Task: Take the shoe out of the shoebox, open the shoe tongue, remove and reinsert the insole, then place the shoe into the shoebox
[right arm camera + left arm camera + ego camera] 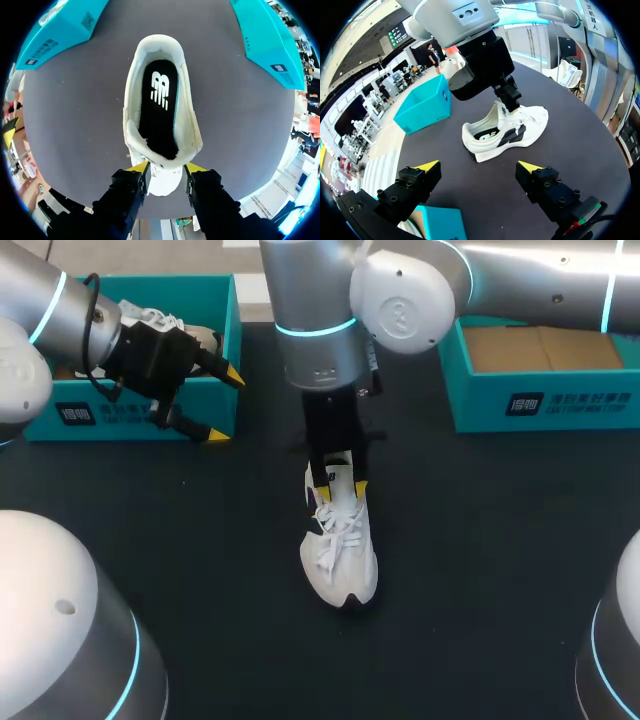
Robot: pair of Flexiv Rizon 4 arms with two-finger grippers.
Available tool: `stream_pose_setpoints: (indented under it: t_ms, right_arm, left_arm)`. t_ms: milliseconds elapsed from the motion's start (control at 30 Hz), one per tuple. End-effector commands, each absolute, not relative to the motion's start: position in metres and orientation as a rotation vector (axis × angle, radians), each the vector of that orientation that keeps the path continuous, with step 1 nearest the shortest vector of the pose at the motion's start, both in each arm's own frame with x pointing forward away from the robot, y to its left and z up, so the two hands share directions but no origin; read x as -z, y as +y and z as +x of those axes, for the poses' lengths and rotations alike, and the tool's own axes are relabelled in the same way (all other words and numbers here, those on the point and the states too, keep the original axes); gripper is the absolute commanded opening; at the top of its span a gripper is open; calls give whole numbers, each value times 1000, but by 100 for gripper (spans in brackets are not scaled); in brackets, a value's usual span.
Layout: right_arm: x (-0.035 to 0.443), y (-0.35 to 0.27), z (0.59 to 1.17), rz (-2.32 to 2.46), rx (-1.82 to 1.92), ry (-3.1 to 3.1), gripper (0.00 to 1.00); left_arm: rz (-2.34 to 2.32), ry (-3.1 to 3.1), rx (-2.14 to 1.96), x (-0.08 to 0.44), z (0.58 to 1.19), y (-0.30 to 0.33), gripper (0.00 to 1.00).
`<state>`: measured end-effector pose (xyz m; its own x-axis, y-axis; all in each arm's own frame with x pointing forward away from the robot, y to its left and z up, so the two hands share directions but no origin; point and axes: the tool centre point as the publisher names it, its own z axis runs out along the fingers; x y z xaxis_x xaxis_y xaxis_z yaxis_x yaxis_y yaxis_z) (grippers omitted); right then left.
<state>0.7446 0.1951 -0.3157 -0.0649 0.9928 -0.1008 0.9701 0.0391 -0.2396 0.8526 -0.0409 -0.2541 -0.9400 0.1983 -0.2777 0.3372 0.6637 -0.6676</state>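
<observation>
The black table (pixel 480 570) has bare room in its middle, and the work is set there, well away from any edge. The right arm (pixel 400 290) comes in from the right and reaches past the centre, pointing straight down, which I take to be for pulling upward. The left arm (pixel 50 310) hangs back over the left shoebox (pixel 130 420), out of the way, I think. What looks like a second white shoe (pixel 150 315) lies in that box. The right shoebox (pixel 560 405) sits at the far right, with only brown cardboard (pixel 540 348) showing inside.

The white sneaker (pixel 340 550) stands on its sole between the two boxes, apart from both, toe toward the robot. The right gripper (pixel 339 480) is closing its fingers on the shoe tongue (pixel 164 182) from both sides. It has not lifted the tongue yet, but the black insole (pixel 159 105) lies exposed, flat in its place. The left gripper (pixel 225 405) is spread wide with nothing in it. It has free table between itself and the sneaker, so it could likely come across to reach the insole.
</observation>
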Motion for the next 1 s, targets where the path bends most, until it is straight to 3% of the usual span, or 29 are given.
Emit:
stream_pose_setpoints:
  t_ms: [33, 333, 433, 767, 933, 1000]
  right_arm:
    - [322, 196, 754, -2066, -377, -2205, 28]
    - [300, 185, 758, -2084, -310, -2269, 28]
    - [307, 186, 767, -2067, -282, -2284, 33]
    - [322, 193, 780, -1966, -209, -2312, 31]
    - [293, 183, 777, -1841, -105, -2559, 43]
    - [284, 184, 780, -1539, -58, -2768, 52]
  left_arm:
    - [439, 2699, 1135, 254, 852, -41, 100]
    - [439, 2699, 1135, 254, 852, -41, 100]
    - [439, 2699, 1135, 254, 852, -41, 100]
    - [439, 2699, 1135, 254, 852, -41, 100]
    - [439, 2699, 1135, 254, 852, -41, 100]
    - [439, 2699, 1135, 254, 852, -41, 100]
